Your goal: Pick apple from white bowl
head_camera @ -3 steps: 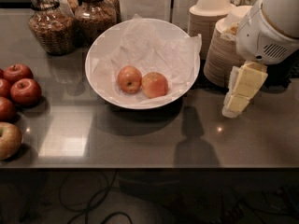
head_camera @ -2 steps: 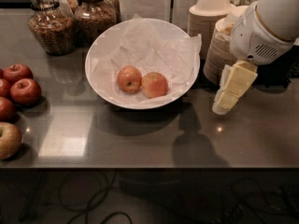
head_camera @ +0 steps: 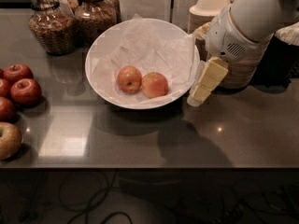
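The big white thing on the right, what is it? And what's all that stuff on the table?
That is a robot's arm. At its end is a cream-coloured gripper, its hand for grabbing; it hangs just beside the white bowl's right edge and holds nothing. One camera looks down on the dark table. In the paper-lined bowl lie two apples; the robot wants the paler apple, right of the redder one. More red apples sit at the left, jars at the back, and stacked small bowls behind the arm.

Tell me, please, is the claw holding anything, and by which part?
Nothing is held. The claw hangs just outside the bowl's right rim; the apple and the redder apple both lie loose in the bowl.
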Controlling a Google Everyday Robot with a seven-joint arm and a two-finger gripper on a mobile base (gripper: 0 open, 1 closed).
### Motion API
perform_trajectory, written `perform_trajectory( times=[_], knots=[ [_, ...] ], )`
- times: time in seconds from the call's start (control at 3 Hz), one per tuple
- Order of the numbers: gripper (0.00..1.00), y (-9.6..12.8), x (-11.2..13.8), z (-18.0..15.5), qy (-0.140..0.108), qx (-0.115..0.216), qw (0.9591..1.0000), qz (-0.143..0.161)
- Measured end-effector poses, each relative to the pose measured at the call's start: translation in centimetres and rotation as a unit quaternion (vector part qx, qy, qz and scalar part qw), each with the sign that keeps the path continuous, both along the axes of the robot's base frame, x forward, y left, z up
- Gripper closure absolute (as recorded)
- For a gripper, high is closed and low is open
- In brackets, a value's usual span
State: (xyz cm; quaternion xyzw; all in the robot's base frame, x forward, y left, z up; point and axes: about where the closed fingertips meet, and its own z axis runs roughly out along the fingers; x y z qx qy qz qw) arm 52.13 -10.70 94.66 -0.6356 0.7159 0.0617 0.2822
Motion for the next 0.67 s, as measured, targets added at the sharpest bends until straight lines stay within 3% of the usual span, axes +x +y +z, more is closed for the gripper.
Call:
perform_trajectory(
  times=[0.33,0.67],
  knots=[
    [0.0,2.8,0.5,0.6,-0.013,0.008,0.9995,0.028],
    [0.08,5.2,0.7,0.4,-0.02,0.01,0.9984,0.051]
  ],
)
